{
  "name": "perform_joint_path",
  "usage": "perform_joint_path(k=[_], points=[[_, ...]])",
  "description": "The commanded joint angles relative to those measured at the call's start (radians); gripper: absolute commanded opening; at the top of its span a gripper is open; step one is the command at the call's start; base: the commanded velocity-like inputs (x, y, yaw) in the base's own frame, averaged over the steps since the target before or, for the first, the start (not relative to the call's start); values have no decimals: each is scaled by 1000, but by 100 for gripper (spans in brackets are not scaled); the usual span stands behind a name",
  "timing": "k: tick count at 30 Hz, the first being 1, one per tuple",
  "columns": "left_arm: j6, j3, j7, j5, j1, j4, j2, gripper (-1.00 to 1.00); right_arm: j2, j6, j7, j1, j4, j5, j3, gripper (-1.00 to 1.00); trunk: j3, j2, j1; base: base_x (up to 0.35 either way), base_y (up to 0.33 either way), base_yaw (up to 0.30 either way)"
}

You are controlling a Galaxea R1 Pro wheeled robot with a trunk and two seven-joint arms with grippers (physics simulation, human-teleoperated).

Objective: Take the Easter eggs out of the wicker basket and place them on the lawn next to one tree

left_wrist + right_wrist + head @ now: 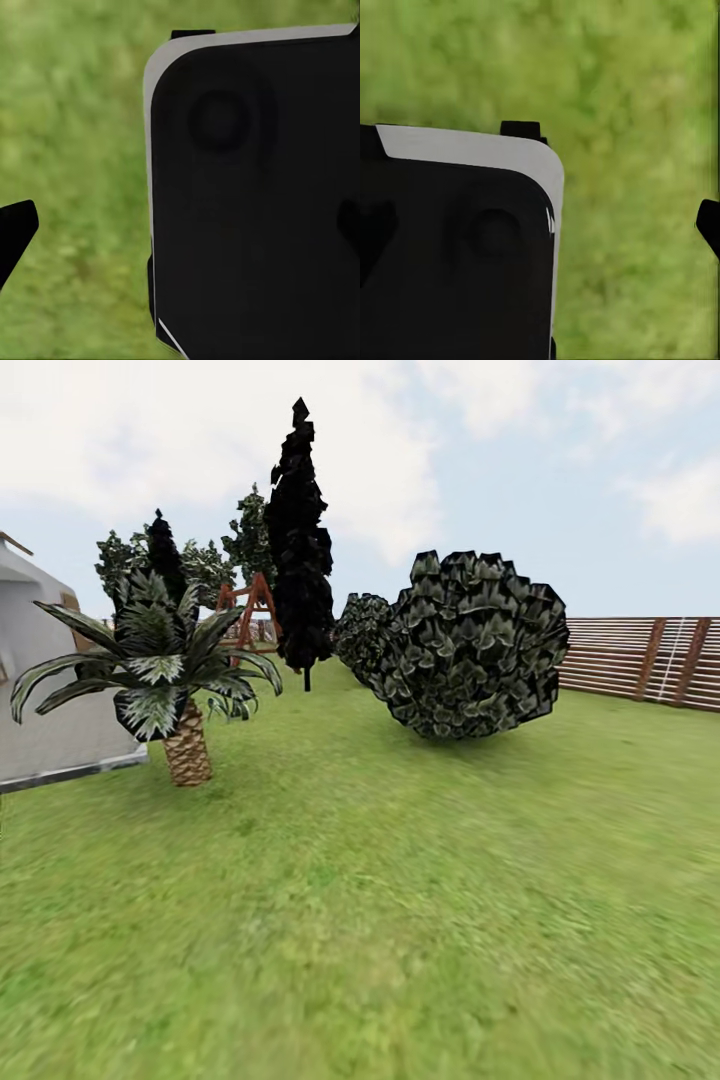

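Across the head view, a wide flat lawn of mottled green grass (pixel 400 920) is spread from the foreground to the far edge of the garden. A short palm with a scaly brown trunk and drooping striped fronds (pixel 160 660) is taken as the landmark. Just behind the palm and to its right, a wooden swing frame with reddish slanted legs (pixel 248 610) is seen, and right of that a tall black cone-shaped conifer (pixel 300 550) is planted. Further right of the palm, a large rounded dark green bush (pixel 470 645) is set on the grass, with a smaller bush of the same kind (pixel 358 632) behind it. Far to the right of the palm, a brown horizontal-slat wooden fence (pixel 640 658) is run along the lawn's edge. To the palm's left, a pale grey wall of a house (pixel 40 690) is met by the grass.

Grass is shown blurred in both wrist views, partly blocked by a black rounded panel with a pale edge (pixel 255 202), with a dark tip at the picture's edge. The state of the left and right jaws cannot be told. Of the task's things, the lawn is what is seen.
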Motion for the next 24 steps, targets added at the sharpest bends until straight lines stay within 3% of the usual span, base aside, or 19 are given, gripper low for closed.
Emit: perform_joint_path(k=[1,24], points=[[0,-1,0,0,1,-2,0,100,0,-6,0,-2,4,-1,6,100,-1,0,1,341,-84,106],[1,-1,0,3,1,-2,0,100,0,-5,0,-2,4,0,7,100,-1,0,1,341,-55,22]])
